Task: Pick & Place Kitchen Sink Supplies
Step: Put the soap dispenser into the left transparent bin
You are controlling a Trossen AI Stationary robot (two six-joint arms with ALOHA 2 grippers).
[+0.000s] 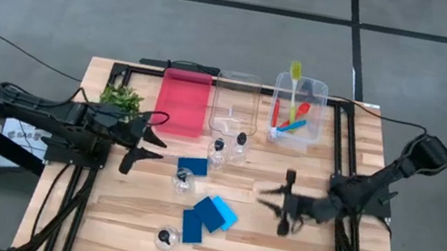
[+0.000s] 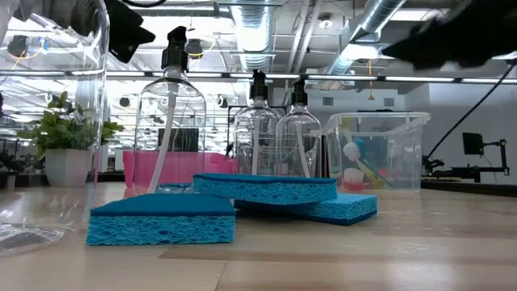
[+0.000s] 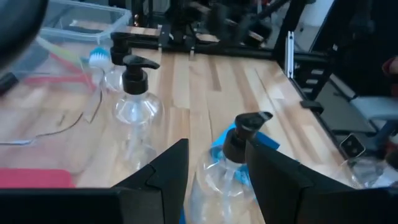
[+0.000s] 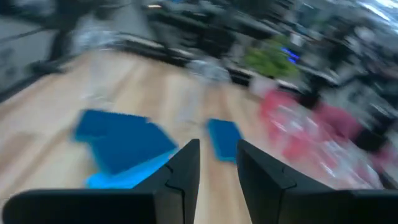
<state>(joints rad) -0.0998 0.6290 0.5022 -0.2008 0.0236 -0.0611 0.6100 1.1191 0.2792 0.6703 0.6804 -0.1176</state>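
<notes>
Grey floor [image 1: 221, 33] with dark seams; exposed ceiling ducts [image 2: 388, 16] overhead.

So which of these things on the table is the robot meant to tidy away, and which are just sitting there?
Belong to the job:
- blue sponges, one apart
- clear pump bottles, four on the table
- brushes, already in a bin

Just lying about:
- leafy plant
- red tray
- clear bins

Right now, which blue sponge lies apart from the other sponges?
The blue sponge nearest the red tray, at. It lies alone among the bottles, while the other sponges overlap in a pile nearer the table's front edge.
</notes>
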